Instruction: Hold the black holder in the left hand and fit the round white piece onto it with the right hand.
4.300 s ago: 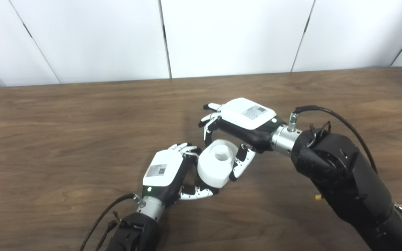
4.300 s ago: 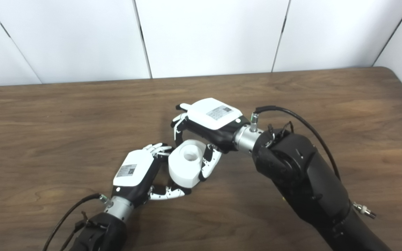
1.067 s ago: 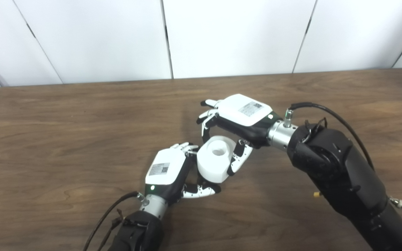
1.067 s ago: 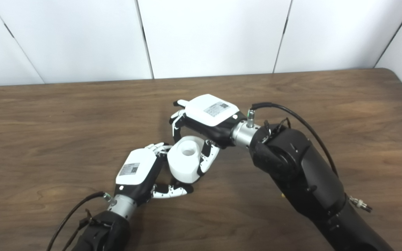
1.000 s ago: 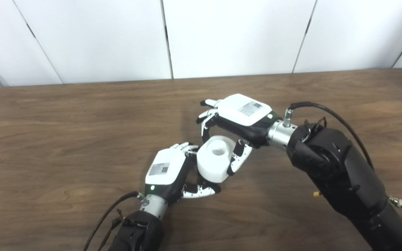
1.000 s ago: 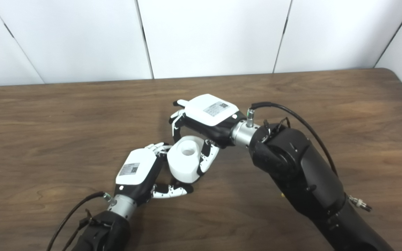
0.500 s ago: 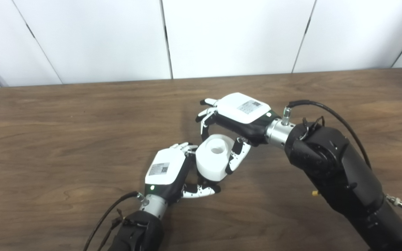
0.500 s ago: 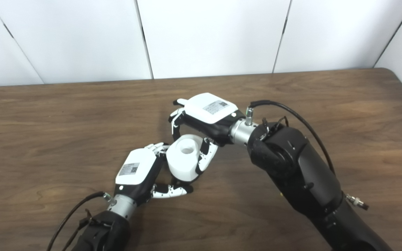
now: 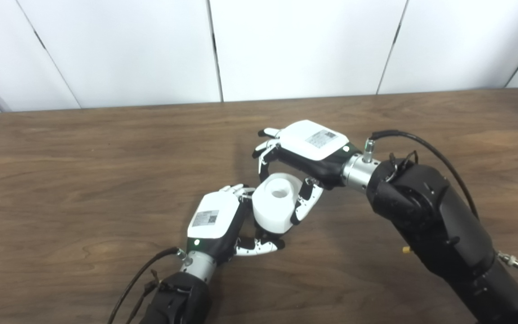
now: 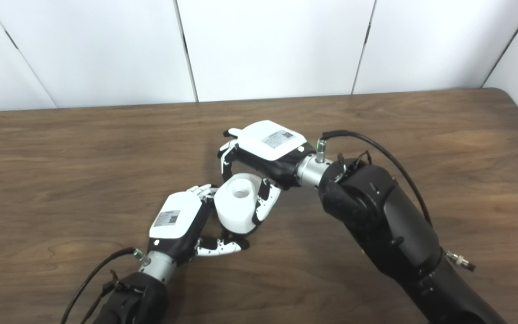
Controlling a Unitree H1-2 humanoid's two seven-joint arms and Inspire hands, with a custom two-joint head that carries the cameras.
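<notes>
The round white piece (image 9: 274,206), a thick ring with a centre hole facing up, sits between my two hands above the table. My right hand (image 9: 306,150) reaches over it from the right and is shut on it, fingers on its far side and thumb (image 9: 303,204) on its near right side. My left hand (image 9: 214,220) is just to its lower left, with fingers beside the piece and thumb (image 9: 259,245) curled under it. Only a dark sliver of the black holder (image 9: 260,232) shows below the piece; the rest is hidden by the piece and the left palm.
The brown wooden table (image 9: 83,180) stretches to both sides, with its back edge against a white panelled wall (image 9: 295,45). Cables run from both wrists, and the bulky black right forearm (image 9: 425,216) crosses the right front area.
The right hand and the white piece have shifted slightly left, closer against the left hand's fingers. The left hand has stayed where it was.
</notes>
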